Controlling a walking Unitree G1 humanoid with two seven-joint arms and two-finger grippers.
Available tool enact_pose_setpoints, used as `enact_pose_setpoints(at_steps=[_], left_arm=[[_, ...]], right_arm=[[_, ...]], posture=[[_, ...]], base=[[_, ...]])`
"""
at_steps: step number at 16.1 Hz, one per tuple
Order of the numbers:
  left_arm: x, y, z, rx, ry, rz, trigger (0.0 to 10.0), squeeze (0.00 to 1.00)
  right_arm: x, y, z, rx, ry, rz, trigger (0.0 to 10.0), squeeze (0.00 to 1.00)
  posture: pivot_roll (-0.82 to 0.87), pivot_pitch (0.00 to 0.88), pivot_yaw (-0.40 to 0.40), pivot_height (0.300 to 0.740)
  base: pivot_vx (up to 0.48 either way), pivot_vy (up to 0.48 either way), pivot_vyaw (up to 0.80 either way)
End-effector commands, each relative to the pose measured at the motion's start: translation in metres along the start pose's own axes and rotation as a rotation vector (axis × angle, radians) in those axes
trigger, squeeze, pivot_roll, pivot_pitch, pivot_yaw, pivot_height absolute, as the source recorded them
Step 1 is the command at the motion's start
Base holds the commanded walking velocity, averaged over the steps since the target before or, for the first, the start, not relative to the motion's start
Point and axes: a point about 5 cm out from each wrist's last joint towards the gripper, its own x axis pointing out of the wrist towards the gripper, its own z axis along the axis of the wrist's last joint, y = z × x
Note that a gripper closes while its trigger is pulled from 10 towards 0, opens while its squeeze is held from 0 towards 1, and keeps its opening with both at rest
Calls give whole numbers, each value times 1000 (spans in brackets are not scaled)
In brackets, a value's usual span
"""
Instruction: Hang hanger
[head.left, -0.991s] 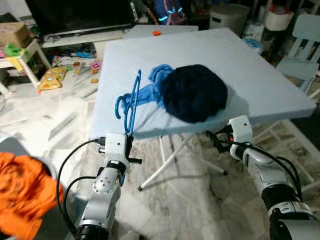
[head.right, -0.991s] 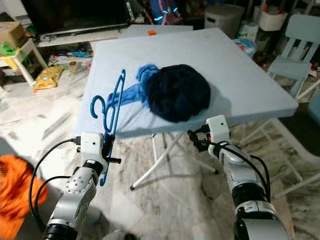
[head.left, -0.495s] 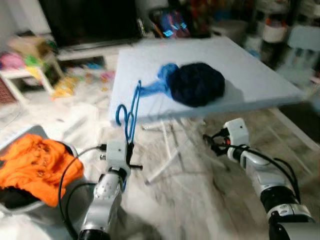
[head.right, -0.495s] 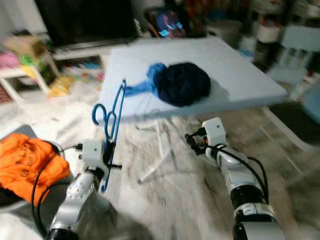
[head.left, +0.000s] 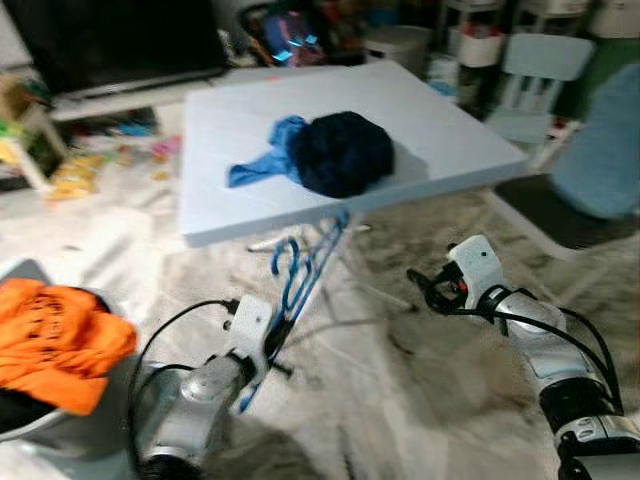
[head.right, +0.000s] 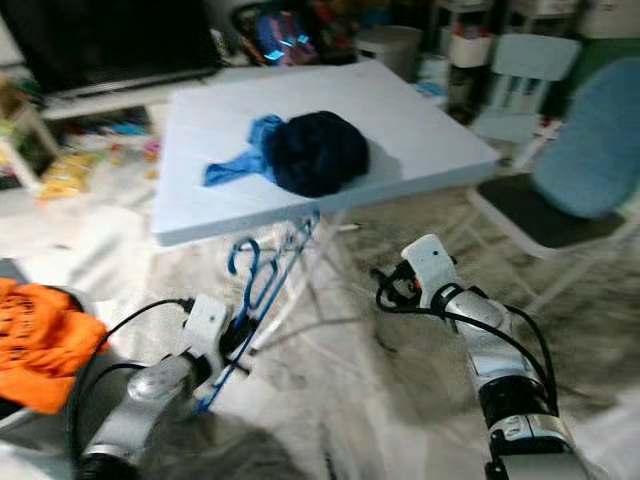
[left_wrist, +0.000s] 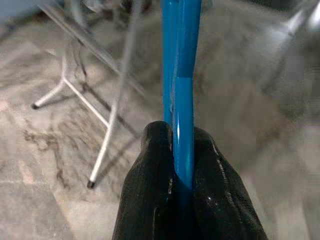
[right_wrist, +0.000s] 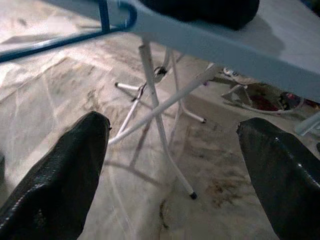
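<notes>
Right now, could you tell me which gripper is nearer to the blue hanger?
Left. The left gripper is shut on the blue hanger; the right gripper hangs open, apart from it, on the robot's right.

Both eye views are smeared, so the clutter on the far floor cannot be made out. The blue hanger (left_wrist: 181, 100) runs out of frame in the left wrist view, its lower part pinched out of sight in the left gripper (left_wrist: 183, 165). The orange cloth (head.left: 50, 335) and the blue chair (head.left: 600, 160) are cut off at the left and right edges.
</notes>
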Motion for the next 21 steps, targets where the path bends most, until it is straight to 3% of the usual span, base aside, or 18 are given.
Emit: enact_pose_setpoints(at_steps=[1, 3, 5, 7, 10, 14, 15, 17, 18, 19, 21], left_arm=[[-2, -5, -4, 53, 31, -88, 10000, 0], [-9, -6, -16, 146, 92, -195, 10000, 0], [-15, -10, -24, 211, 131, -314, 10000, 0], [-19, -16, -28, 260, 152, -398, 10000, 0], [-19, -19, -28, 281, 142, -430, 10000, 0], [-17, -23, -28, 313, 134, -470, 10000, 0], [-14, -29, -27, 342, 130, -509, 10000, 0], [-11, -30, -28, 371, 131, -514, 10000, 0], [-10, -29, -28, 375, 131, -511, 10000, 0], [-10, -29, -29, 379, 132, -517, 10000, 0], [-9, -30, -31, 407, 144, -537, 10000, 0]], right_arm=[[-1, 5, 6, -123, -15, 98, 10000, 0], [-13, 17, 0, -241, 33, 371, 10000, 0], [-23, 18, -7, -310, 112, 526, 10000, 0], [-26, 18, -6, -331, 135, 613, 10000, 0], [-24, 24, -3, -341, 134, 669, 10000, 0], [-16, 41, 0, -341, 124, 751, 10000, 0], [-7, 52, 3, -364, 122, 807, 10000, 0], [-1, 59, 6, -426, 136, 849, 10000, 0], [3, 59, 7, -479, 155, 846, 4471, 0], [6, 59, 9, -511, 167, 839, 0, 0], [13, 64, 10, -586, 197, 855, 0, 0]], posture=[[-88, 0, 69, 740], [-88, 0, 69, 740], [-88, 0, 69, 740], [-89, 0, 76, 740], [-89, 0, 76, 740], [-90, 0, 75, 740], [-90, 0, 75, 740], [-90, 0, 75, 740], [-90, 0, 75, 740], [-90, 0, 75, 740], [-94, 0, 64, 740]], base=[[0, 0, 0], [0, 0, 0], [0, 0, 0], [0, 0, 0], [0, 0, 0], [0, 0, 0], [0, 0, 0], [0, 0, 0], [0, 0, 0], [0, 0, 0], [0, 0, 0]])
